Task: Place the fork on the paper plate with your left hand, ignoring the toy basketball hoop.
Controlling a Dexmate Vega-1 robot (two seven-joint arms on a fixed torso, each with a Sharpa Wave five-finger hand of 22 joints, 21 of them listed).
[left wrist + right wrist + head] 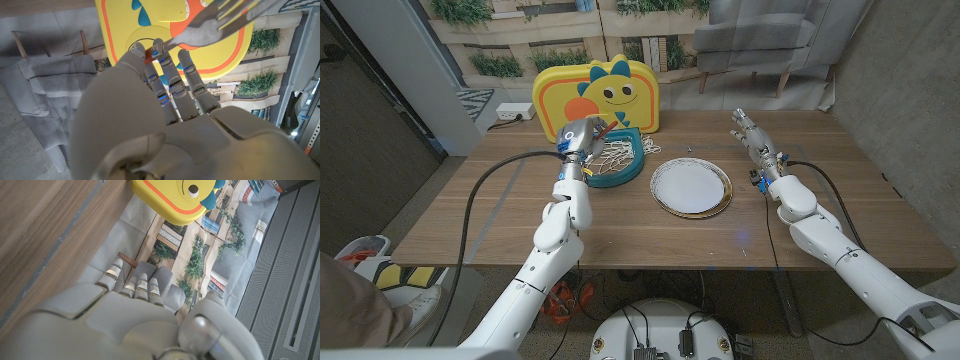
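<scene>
My left hand (pixel 582 138) was raised over the far left part of the table (pixel 500 215), its fingers (pixel 167 62) pinched on the handle of the fork (pixel 220 20), whose handle end reached out past them toward the yellow toy basketball hoop (pixel 598 95) standing at the far edge. The fork looked like grey metal or metal-look plastic: stiff, thin and smooth, so I judged it light but liable to swivel or slip in a pinch taken even near the neck. Just beneath my hand sat the hoop's blue rim with its white net (pixel 615 158), near enough to snag the fork. To the right of that lay the paper plate (pixel 691 187), bare and flat on the table, light enough to skid if the fork was dropped hard. Further right, my right hand (pixel 752 135) held nothing, its fingers stretched out straight and close together above the table.
</scene>
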